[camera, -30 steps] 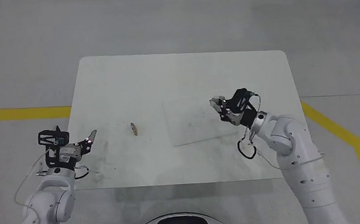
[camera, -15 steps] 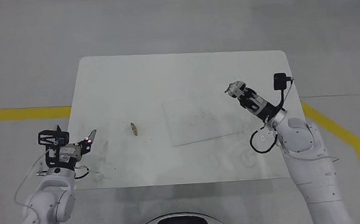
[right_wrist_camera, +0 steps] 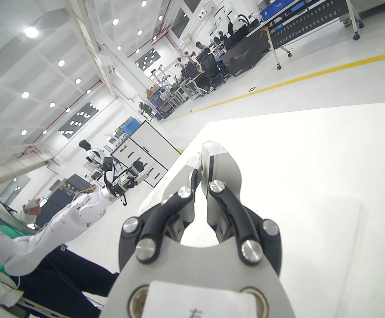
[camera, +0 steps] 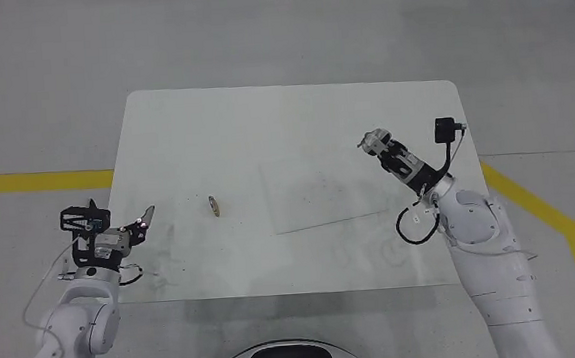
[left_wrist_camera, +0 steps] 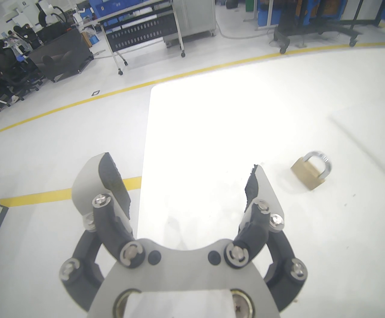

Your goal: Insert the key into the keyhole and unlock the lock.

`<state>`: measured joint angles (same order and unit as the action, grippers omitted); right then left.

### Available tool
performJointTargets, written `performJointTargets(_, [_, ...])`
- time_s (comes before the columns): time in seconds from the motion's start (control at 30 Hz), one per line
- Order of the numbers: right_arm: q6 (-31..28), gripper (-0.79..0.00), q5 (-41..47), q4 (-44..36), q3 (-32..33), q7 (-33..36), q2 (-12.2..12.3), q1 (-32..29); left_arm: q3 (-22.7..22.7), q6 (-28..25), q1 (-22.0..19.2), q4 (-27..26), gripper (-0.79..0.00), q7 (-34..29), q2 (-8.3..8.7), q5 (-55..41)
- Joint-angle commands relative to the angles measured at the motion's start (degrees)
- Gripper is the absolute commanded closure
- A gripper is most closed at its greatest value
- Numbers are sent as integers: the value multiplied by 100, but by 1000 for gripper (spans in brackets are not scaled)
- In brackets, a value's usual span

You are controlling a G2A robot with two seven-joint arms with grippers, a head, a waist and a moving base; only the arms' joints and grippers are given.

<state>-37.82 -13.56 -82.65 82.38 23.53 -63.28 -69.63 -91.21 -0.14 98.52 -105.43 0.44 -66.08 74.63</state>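
Note:
A small brass padlock (camera: 212,205) with a silver shackle lies on its side on the white table (camera: 263,121), left of the middle. In the left wrist view the padlock (left_wrist_camera: 311,173) rests just ahead of my left gripper (left_wrist_camera: 180,165) and off to one side. The left gripper (camera: 138,225) hangs open and empty over the table's left edge. My right gripper (camera: 372,141) is raised above the table's right part, its fingers (right_wrist_camera: 210,162) pressed together. A thin pale sliver shows between the pads, which I take for the key.
A clear thin mat (camera: 323,191) lies flat on the table right of the middle, below and beside the right gripper. Yellow floor lines (camera: 27,182) run past both sides of the table.
The right gripper rose from the mat and swung toward the table's right far side, then nearly stopped. The left arm and the padlock kept still.

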Motion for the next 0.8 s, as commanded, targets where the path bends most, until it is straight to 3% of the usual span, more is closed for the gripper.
performJointTargets(0.0, [66, 0, 242, 125, -239, -3, -45, 137, 87, -111, -40, -383, -785, -69, -29, -500])
performJointTargets(0.17, [55, 0, 649, 444, -764, 213, -149, 629, 113, -954, -88, -1109, -785, -1048, -41, -2233])
performJointTargets(0.23, [41, 0, 836, 560, -898, 237, -186, 794, 21, -780, -182, -1277, -785, -1769, -30, -2648])
performJointTargets(0.6, [43, 0, 917, 668, -919, 217, -200, 890, 35, -795, -182, -1283, -785, -1760, -34, -2720])
performJointTargets(0.7, [126, 0, 977, 520, -997, 125, -222, 805, 6, -1107, -258, -1234, -785, -1952, -67, -4462])
performJointTargets(0.77, [154, 0, 1195, 393, -1148, 219, -252, 767, -72, -1266, -373, -1092, -785, -2520, -67, -5903])
